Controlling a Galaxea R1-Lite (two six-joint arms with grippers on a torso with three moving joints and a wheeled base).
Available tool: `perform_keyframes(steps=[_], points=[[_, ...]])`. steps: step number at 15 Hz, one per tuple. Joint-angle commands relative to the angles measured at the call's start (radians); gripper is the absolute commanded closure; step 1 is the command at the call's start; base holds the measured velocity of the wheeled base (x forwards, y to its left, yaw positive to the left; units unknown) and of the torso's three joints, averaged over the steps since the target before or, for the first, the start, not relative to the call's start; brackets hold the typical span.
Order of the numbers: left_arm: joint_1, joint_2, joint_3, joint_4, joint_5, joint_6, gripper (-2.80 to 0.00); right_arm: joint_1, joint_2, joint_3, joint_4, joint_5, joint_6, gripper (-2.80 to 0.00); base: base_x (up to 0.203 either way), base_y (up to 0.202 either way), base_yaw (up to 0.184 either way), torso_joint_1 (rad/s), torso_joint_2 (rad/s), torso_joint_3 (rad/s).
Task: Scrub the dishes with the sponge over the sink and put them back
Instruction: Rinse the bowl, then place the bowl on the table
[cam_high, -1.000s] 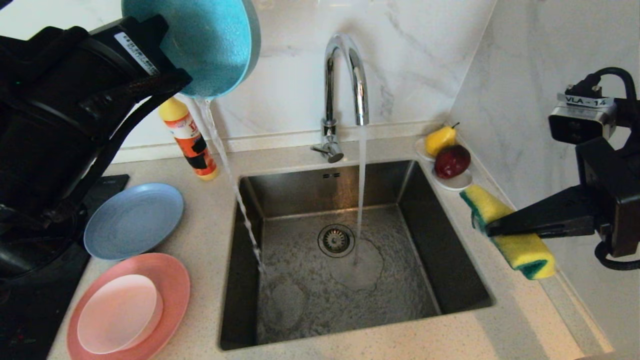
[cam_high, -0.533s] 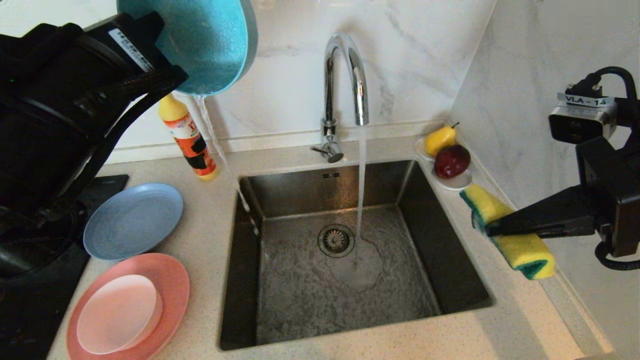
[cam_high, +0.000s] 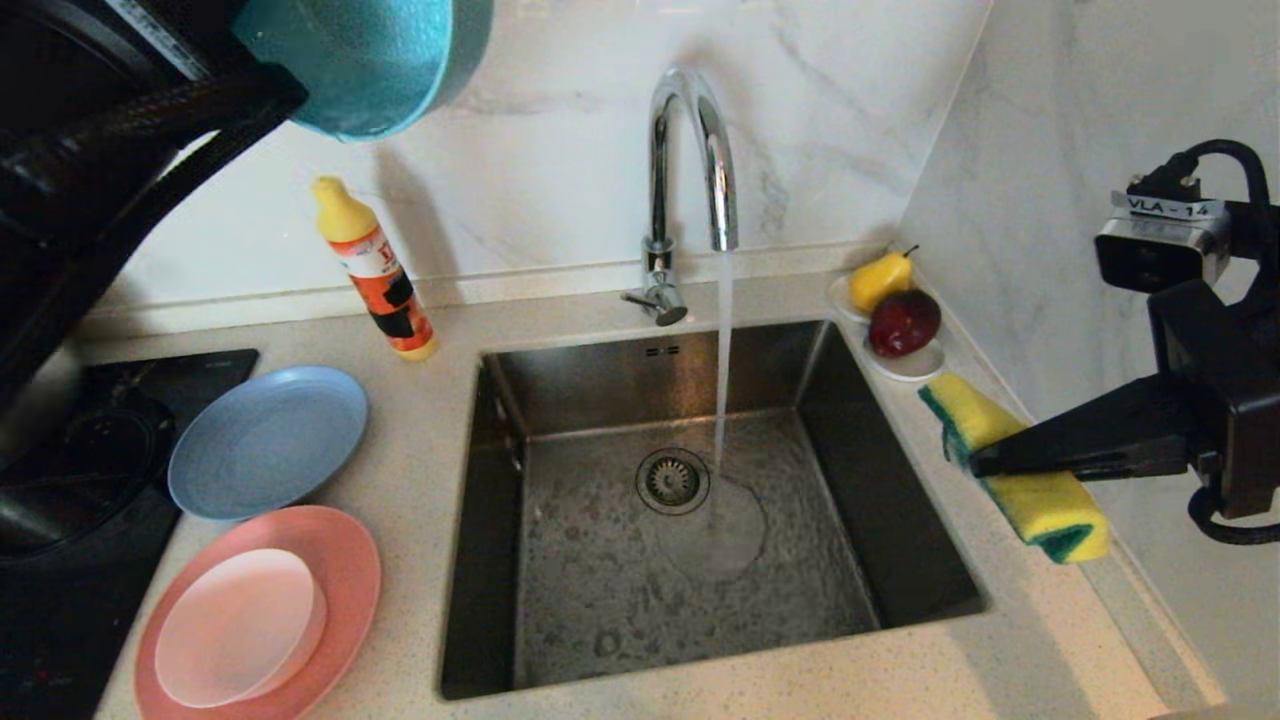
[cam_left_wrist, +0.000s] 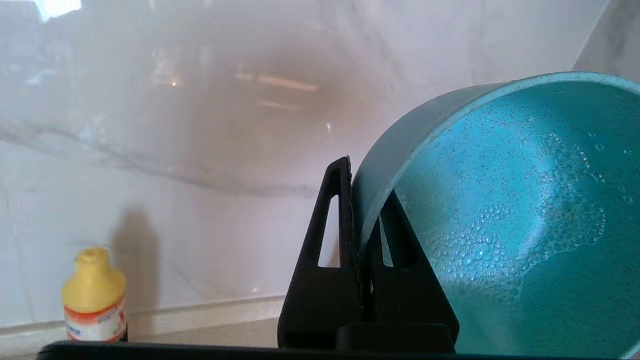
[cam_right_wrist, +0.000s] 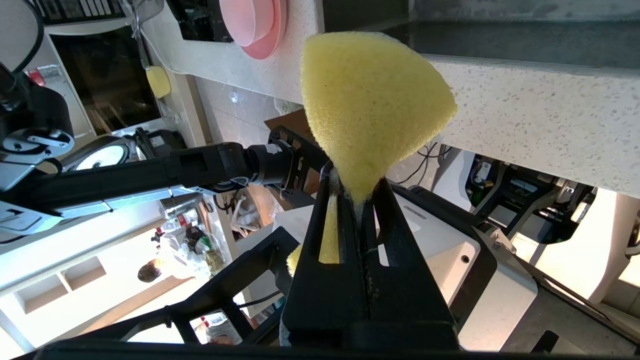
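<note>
Left pincer (cam_left_wrist: 359, 220) clamped on teal bowl (cam_high: 365, 60) rim, raised above table's back left. Right pincer (cam_high: 985, 462) squeezing sponge (cam_high: 1040, 500) over table's right edge beside sink (cam_high: 900, 520).

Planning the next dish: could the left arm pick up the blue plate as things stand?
Probably not yet: the left tool is shut on the teal bowl's rim, high above the counter. The blue plate itself lies uncovered.
</note>
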Motion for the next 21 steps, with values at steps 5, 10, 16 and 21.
perform_keyframes(steps=[5,10,16,21], points=[[0.001,0.024,0.032,0.075,0.017,-0.021,0.00,-0.001,-0.018,-0.001,0.005,0.005,0.003,0.00,0.000,0.000,0.000,0.000,0.00,0.000],[0.004,0.060,0.050,0.094,0.028,-0.056,0.00,-0.002,-0.022,0.002,0.005,0.005,0.003,0.00,0.000,0.000,0.000,0.000,0.00,0.000],[0.207,0.200,-0.014,0.647,0.037,-0.290,0.00,-0.002,-0.040,0.004,0.008,0.003,0.002,0.00,0.000,0.000,0.000,0.000,0.00,0.000],[0.392,0.173,-0.270,1.188,0.012,-0.445,0.00,-0.011,-0.031,0.014,0.005,0.001,0.001,0.00,0.000,0.000,0.000,0.000,0.00,0.000]])
